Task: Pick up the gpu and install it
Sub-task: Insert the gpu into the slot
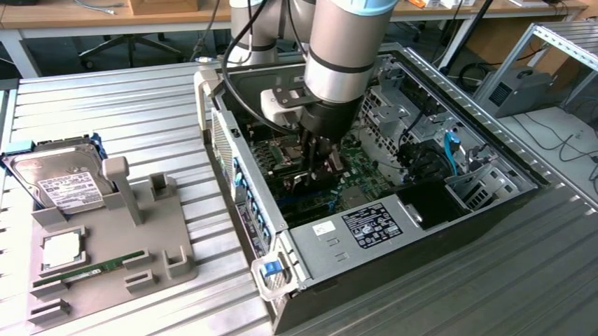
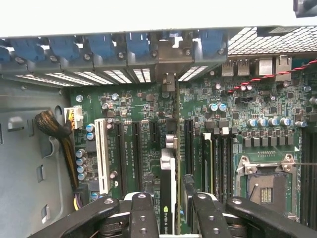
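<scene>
Black gripper (image 2: 170, 218) fingers (image 2: 143, 215) are seen part open on either side of the gpu (image 2: 168, 173), which stands edge-on inside the open computer case (image 1: 486, 199), lined up among the expansion slots (image 2: 121, 153) of the green motherboard (image 2: 143, 106) and reaching to the rear wall (image 2: 99, 74); whether it is seated cannot be told. At the exterior view's left, a hard drive (image 1: 61, 185) and a green memory stick (image 1: 94, 268) are laid on a grey holder (image 1: 94, 231), well apart from the case
</scene>
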